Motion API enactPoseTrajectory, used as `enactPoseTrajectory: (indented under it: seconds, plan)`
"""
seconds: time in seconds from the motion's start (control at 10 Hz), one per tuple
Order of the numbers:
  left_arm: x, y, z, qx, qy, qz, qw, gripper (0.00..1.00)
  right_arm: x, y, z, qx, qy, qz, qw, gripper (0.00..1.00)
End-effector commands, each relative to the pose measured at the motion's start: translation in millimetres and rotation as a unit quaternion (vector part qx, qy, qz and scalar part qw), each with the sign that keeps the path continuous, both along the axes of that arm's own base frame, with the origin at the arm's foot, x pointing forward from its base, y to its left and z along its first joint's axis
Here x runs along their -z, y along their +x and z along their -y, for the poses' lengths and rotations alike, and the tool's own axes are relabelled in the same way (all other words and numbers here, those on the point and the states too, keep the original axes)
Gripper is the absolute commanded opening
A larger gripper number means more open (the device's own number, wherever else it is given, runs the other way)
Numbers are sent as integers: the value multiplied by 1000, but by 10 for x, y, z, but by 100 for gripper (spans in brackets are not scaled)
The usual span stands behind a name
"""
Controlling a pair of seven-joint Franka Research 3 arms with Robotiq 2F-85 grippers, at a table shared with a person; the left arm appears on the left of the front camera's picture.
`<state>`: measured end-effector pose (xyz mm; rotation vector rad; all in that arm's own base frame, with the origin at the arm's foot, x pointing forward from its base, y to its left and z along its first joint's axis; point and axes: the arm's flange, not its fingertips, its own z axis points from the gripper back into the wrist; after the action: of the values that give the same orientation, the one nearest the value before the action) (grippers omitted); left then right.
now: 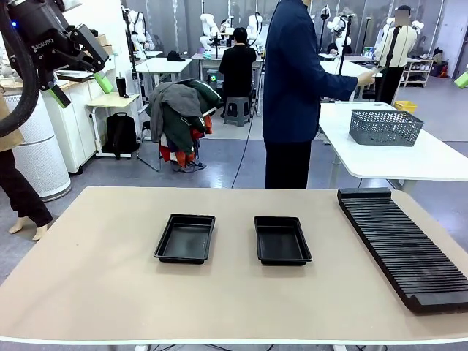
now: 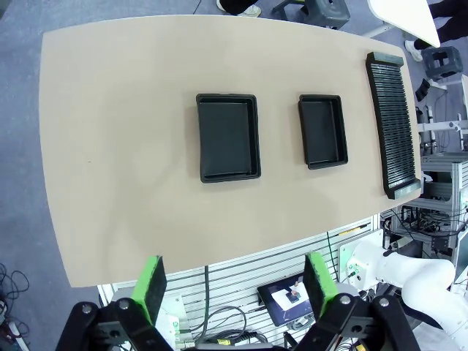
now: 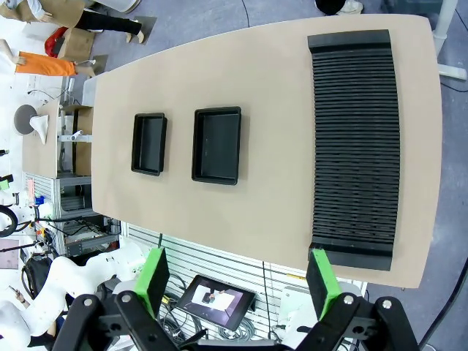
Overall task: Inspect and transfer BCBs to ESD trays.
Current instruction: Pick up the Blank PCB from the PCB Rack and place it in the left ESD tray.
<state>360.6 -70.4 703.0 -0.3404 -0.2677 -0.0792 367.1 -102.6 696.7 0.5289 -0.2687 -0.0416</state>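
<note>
Standing by the table (image 1: 88,292), I saw the two ESD trays lying side by side near its middle with a gap between them. The left tray (image 1: 185,238) and the right tray (image 1: 281,240) each had a black floor showing. A long ribbed rack (image 1: 406,248) lay flat toward the table's right end, well apart from the trays.

The left gripper (image 1: 81,88) hung high over the left side, its green-padded fingers spread wide and gripping nothing. Its own camera looked down past those fingers (image 2: 152,289) onto both trays far below.

The right gripper (image 3: 238,280) was likewise wide open and held nothing. It was raised above the robot's edge of the table, with the rack nearest under it.

A person (image 1: 292,88) in a dark blue coat stood at the far side, one arm stretched toward a white table (image 1: 439,157) that carried a grey basket (image 1: 385,126).
</note>
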Motion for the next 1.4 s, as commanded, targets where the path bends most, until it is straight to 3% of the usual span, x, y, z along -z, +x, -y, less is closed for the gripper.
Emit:
enactPoseTrajectory:
  seconds: [0.0,1.3]
  plan:
    - [13,-2,3,0,-3,-2,1000,100,0,0,1,0,0,0,1000,100]
    - [13,-2,3,0,-3,-2,1000,100,0,0,1,0,0,0,1000,100]
